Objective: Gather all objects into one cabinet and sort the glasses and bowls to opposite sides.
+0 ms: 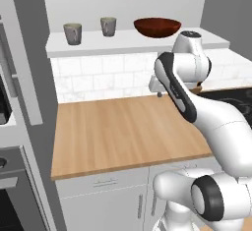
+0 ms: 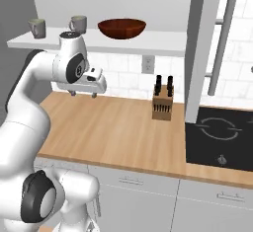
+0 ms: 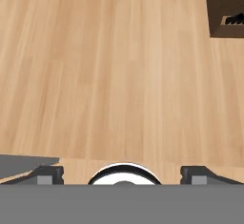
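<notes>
Mugs on the white shelf board of the cabinet recess: two showing, both upright, mouths up. Left grey mug near the shelf's left end, handle hard to make out in the left base view, seen toward the left in the right base view. Second grey mug set farther back and to the right, well apart from the first, handle on its left side in the right base view. Dark red bowl upright beside them to the right, wide axis along the shelf, apart from the second mug; its lower right rim just clear of the arm's upper joint in the left base view. Shelf's right end hidden behind a grey panel in the right base view.

Below, gripper pointing straight down above the wooden tabletop, near its front edge, holding nothing; fingertips spread wide, seen at both lower corners of the hand view. Knife block farther right on the tabletop, clipped at the hand view's upper right corner. Black cooktop beyond it, cut by the frame edge.
</notes>
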